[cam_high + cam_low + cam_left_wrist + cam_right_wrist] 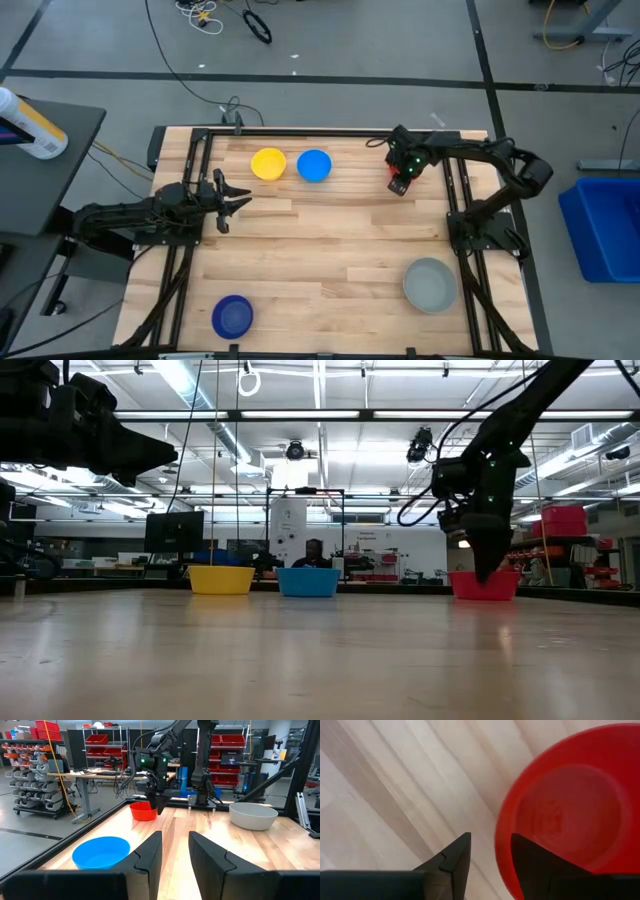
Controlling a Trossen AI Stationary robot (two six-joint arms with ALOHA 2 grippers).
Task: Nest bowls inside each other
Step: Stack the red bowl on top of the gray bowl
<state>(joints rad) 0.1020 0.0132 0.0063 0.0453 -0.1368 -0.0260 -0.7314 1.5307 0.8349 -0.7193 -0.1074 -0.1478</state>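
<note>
Five bowls sit base down on the wooden table. The yellow bowl point(268, 164) and the light blue bowl point(314, 166) stand side by side at the far edge. The red bowl point(565, 815) is at the far right, the dark blue bowl point(232, 316) near left, and the grey bowl point(430, 284) near right. My right gripper point(490, 840) points down over the red bowl's rim. It is open, with one finger over the inside and one over the table outside. I see no touch. My left gripper point(235, 198) waits open and level at the table's left.
A black frame rail point(340, 131) runs along the table's far edge, close behind the bowls there. Bare wood lies across the table's middle point(330, 240). In the low view a person point(314, 552) sits in the room beyond the table.
</note>
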